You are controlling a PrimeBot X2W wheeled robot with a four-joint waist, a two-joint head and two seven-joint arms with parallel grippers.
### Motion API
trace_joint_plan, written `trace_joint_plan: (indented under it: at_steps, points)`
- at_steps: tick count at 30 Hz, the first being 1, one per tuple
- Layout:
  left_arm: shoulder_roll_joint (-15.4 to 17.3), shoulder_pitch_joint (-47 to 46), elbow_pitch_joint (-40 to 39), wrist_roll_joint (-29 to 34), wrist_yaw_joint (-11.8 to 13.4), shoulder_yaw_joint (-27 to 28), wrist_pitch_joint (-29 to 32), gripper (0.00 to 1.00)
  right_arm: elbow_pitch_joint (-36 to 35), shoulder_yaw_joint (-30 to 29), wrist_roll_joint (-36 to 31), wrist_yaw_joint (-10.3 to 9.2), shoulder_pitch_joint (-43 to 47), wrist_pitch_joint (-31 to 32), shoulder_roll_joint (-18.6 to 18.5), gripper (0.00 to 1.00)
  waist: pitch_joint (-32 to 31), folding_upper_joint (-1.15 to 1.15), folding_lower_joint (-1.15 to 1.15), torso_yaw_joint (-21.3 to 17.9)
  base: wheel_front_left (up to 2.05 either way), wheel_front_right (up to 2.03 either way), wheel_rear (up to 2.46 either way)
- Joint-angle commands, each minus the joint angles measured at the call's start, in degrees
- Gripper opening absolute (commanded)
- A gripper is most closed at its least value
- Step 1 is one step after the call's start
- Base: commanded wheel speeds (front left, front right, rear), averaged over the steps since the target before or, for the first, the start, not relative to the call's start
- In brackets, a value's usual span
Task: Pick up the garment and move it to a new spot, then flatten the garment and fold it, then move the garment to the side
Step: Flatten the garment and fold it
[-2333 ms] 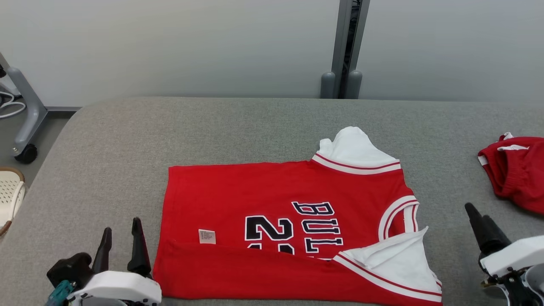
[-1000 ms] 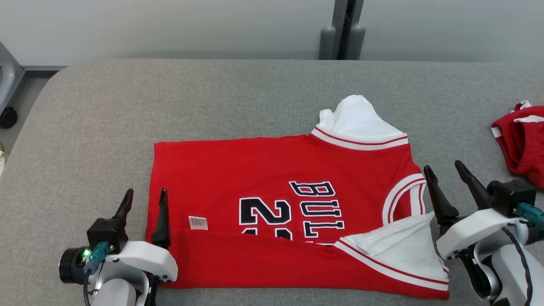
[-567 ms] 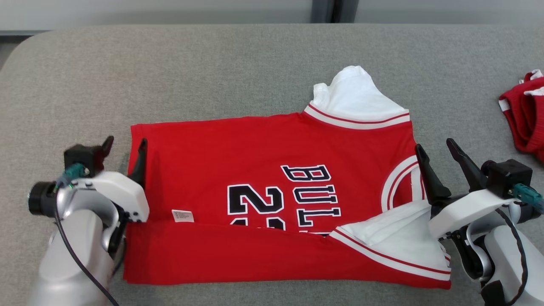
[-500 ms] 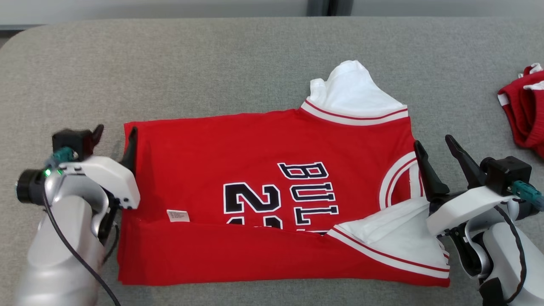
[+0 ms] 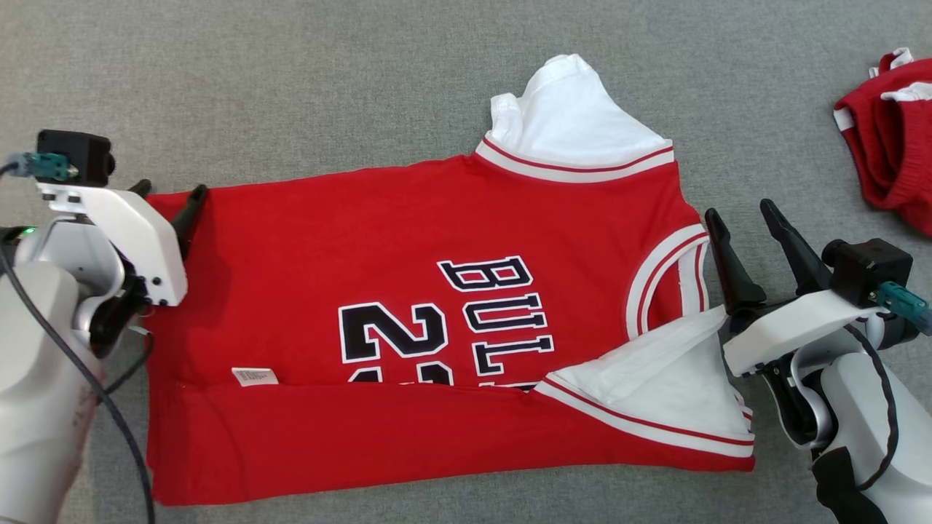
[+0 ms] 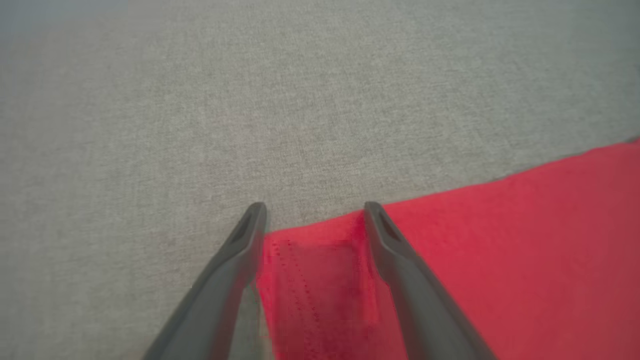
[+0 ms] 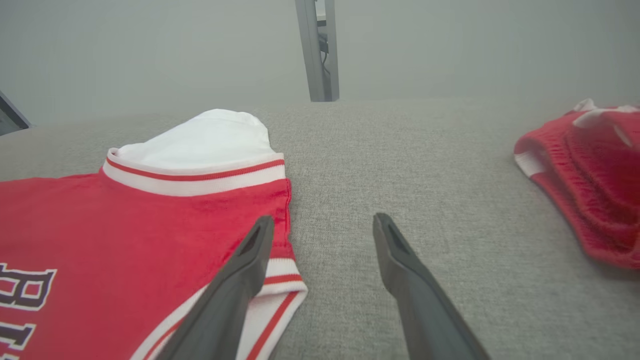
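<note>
One jersey (image 5: 408, 306) lies flat on the table (image 5: 291, 87), long axis left to right, hem left, neck right, near edge folded over; left gripper (image 5: 170, 189) spread, fingers straddling the far hem corner; right gripper (image 5: 737, 209) spread too, empty, beside the neck; one red bundle (image 5: 892, 138) sits well apart, far right.
</note>
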Motion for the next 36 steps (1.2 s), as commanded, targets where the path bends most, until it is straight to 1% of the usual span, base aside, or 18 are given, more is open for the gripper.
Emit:
trace_joint_plan:
  at_steps: [1,5,10,16,21,24,26,27,29,30,31,32,33,34,35,36]
  points:
    - [1.1,-1.0,-0.4,-1.0,0.0,-0.6,0.7,1.0,0.2,-0.2,0.3,0.02,-0.7,-0.6,0.0,1.0,0.2,0.0,0.0,-0.1,0.0,0.0,0.0]
    - [3.4,-2.0,-0.8,-3.3,0.0,-2.8,3.0,1.0,1.0,0.5,0.6,0.02,-1.1,-0.8,0.0,1.0,0.1,0.0,0.0,-0.1,0.0,0.0,0.0]
    - [4.8,-1.7,-0.8,-5.6,0.0,-4.9,5.1,1.0,1.9,0.8,1.3,0.02,-1.4,-1.0,-0.5,1.0,-0.5,0.0,0.0,0.2,0.0,0.0,0.0]
    - [5.2,-1.5,-1.2,-9.1,0.0,-6.2,7.9,1.0,2.4,1.1,1.7,0.02,-1.8,-1.1,-0.6,1.0,-0.6,0.0,0.0,0.5,0.0,0.0,0.0]
    - [4.5,-2.0,-0.9,-12.5,0.0,-5.7,9.6,1.0,2.6,1.2,1.9,0.02,-2.1,-1.2,-0.7,1.0,-0.1,0.0,0.0,0.5,0.0,0.0,0.0]
    - [4.7,-2.5,-0.8,-13.5,0.0,-5.7,9.7,1.0,2.7,1.3,2.0,0.02,-2.3,-1.2,-0.6,1.0,0.1,0.0,0.0,0.4,0.0,0.0,0.0]
    - [4.7,-2.6,-0.4,-13.9,0.0,-5.7,9.5,0.98,2.9,1.4,2.1,0.02,-2.4,-1.2,-0.5,1.0,0.2,0.0,0.0,0.3,0.0,0.0,0.0]
    - [4.7,-2.6,0.0,-14.0,0.0,-5.7,9.0,0.84,3.2,1.5,2.2,0.02,-2.4,-1.3,-0.5,1.0,0.1,0.0,0.0,0.3,0.0,0.0,0.0]
    - [4.9,-2.9,0.3,-13.5,0.0,-5.7,7.7,0.88,3.4,1.5,2.3,0.02,-2.4,-1.3,-0.4,1.0,0.0,0.0,0.0,0.2,0.0,0.0,0.0]
    - [4.8,-3.0,0.5,-13.4,0.0,-5.8,7.3,0.84,3.4,1.6,2.3,0.02,-2.4,-1.3,-0.4,1.0,0.0,0.0,0.0,0.2,0.0,0.0,0.0]
    - [4.7,-3.1,0.8,-13.4,0.0,-5.9,7.0,0.76,3.5,1.6,2.3,0.02,-2.4,-1.3,-0.5,1.0,-0.1,0.0,0.0,0.3,0.0,0.0,0.0]
    - [4.6,-3.1,0.9,-13.4,0.0,-6.0,6.8,0.49,3.5,1.7,2.3,0.02,-2.4,-1.3,-0.5,1.0,-0.1,0.0,0.0,0.3,0.0,0.0,0.0]
    - [4.5,-3.2,1.1,-13.6,0.0,-6.1,6.5,0.4,3.6,1.7,2.4,0.02,-2.4,-1.4,-0.6,1.0,-0.2,0.0,0.0,0.4,0.0,0.0,0.0]
    - [4.5,-3.3,1.2,-13.6,0.0,-6.1,6.1,0.27,3.7,1.7,2.4,0.02,-2.4,-1.4,-0.6,1.0,-0.2,0.0,0.0,0.4,0.0,0.0,0.0]
    - [4.4,-3.3,1.4,-13.6,0.0,-6.3,5.9,0.07,3.8,1.7,2.5,0.02,-2.5,-1.4,-0.7,1.0,-0.3,0.0,0.0,0.5,0.0,0.0,0.0]
    - [4.4,-3.3,1.6,-13.7,0.0,-6.4,5.7,0.0,3.8,1.7,2.6,0.02,-2.5,-1.4,-0.6,1.0,-0.4,0.0,0.0,0.5,0.0,0.0,0.0]
